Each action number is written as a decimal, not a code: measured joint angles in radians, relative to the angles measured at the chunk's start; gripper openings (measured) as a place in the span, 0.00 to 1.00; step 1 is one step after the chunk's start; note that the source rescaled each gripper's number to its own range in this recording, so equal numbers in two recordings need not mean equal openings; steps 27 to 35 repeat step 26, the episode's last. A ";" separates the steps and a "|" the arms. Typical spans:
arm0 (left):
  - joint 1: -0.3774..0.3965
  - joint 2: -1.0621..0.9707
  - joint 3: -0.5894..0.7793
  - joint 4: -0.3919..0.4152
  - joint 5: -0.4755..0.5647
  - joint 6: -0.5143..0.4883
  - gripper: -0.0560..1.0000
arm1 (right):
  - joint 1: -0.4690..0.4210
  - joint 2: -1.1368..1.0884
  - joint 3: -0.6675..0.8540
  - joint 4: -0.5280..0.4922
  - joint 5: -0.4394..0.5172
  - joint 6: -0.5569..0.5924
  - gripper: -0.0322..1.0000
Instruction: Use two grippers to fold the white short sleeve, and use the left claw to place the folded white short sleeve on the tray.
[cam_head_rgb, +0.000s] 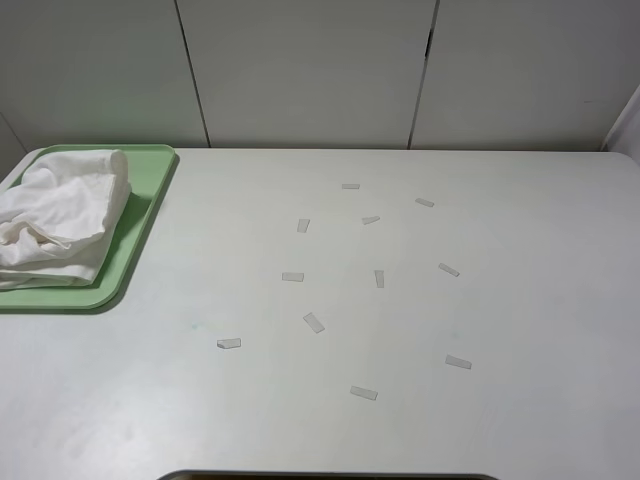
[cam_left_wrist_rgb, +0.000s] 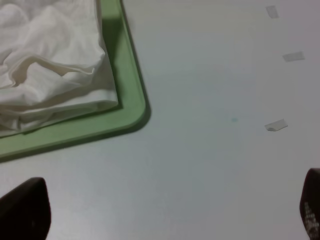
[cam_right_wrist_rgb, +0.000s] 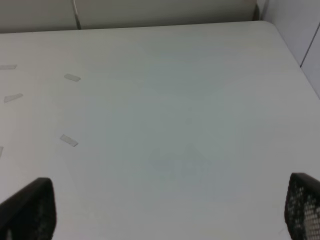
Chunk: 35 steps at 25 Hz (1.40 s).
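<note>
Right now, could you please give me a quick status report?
Both grippers open, empty. Shirt bunched on tray. Tape scraps on table, nothing blocking.

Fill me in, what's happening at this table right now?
Nothing is being handled. The white short sleeve lies bunched on the tray at the table's far left. Both grippers are open and empty: the left gripper hangs over bare table beside the tray's corner, the right gripper over bare table. Tape scraps dot the middle.
</note>
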<state>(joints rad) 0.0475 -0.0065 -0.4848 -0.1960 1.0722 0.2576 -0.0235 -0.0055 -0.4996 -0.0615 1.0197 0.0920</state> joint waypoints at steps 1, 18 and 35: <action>0.000 0.000 0.000 0.000 0.000 0.000 1.00 | 0.000 0.000 0.000 0.000 0.000 0.000 1.00; 0.000 0.000 0.000 0.000 0.000 0.000 1.00 | 0.000 0.000 0.000 0.000 0.000 0.000 1.00; 0.000 0.000 0.000 0.000 0.001 0.000 1.00 | 0.000 0.000 0.000 0.000 0.000 0.000 1.00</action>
